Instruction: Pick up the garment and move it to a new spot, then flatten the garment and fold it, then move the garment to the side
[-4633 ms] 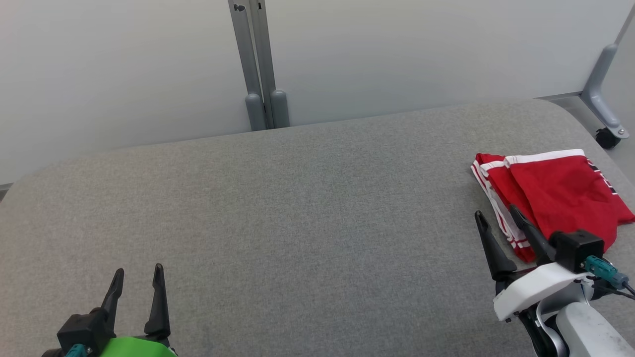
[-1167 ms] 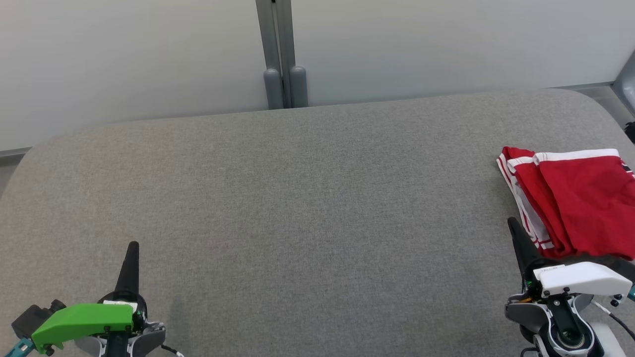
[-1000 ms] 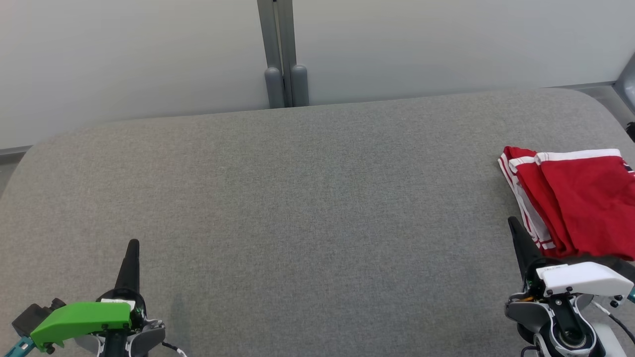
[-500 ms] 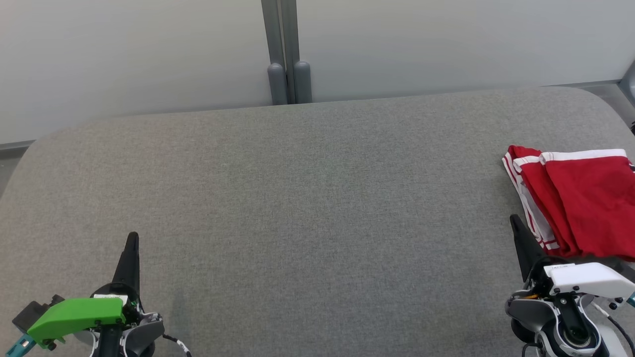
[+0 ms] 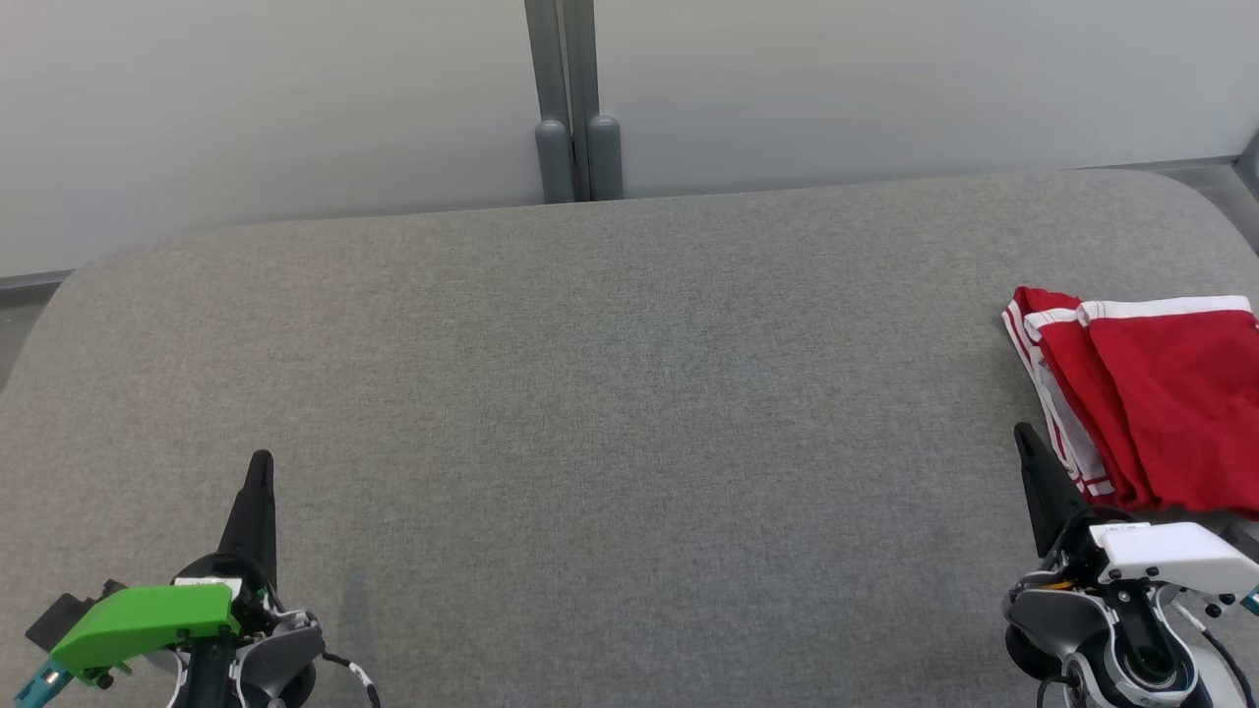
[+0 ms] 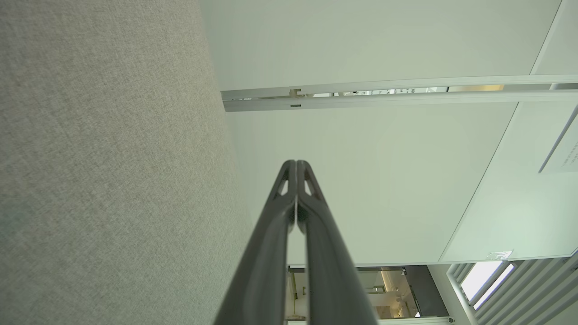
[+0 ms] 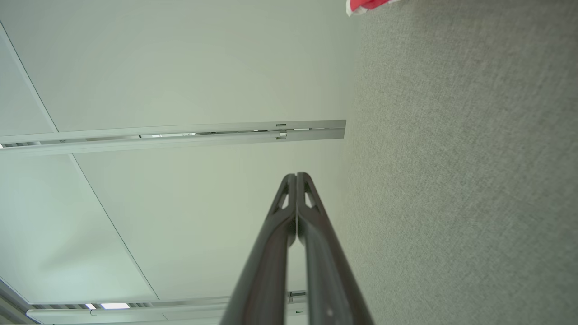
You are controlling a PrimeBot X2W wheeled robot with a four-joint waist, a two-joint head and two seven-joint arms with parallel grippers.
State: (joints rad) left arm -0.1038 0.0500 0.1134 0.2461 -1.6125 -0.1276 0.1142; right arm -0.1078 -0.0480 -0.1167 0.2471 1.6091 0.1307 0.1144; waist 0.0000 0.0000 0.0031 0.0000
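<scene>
garment [image 5: 1151, 403] is lying folded at 3 o'clock on the grey table [image 5: 629, 393] | left gripper [image 5: 260, 464] at 7 and right gripper [image 5: 1025, 438] at 4 are resting pinched together, gripping nothing | task is looking finished, nothing seeming left

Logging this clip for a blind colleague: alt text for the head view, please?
A folded red garment with white stripes lies at the right edge of a grey fabric table, cut off by the frame. The left end effector and right end effector, both shut and empty, point up from the bottom corners, the right one near the garment.
</scene>
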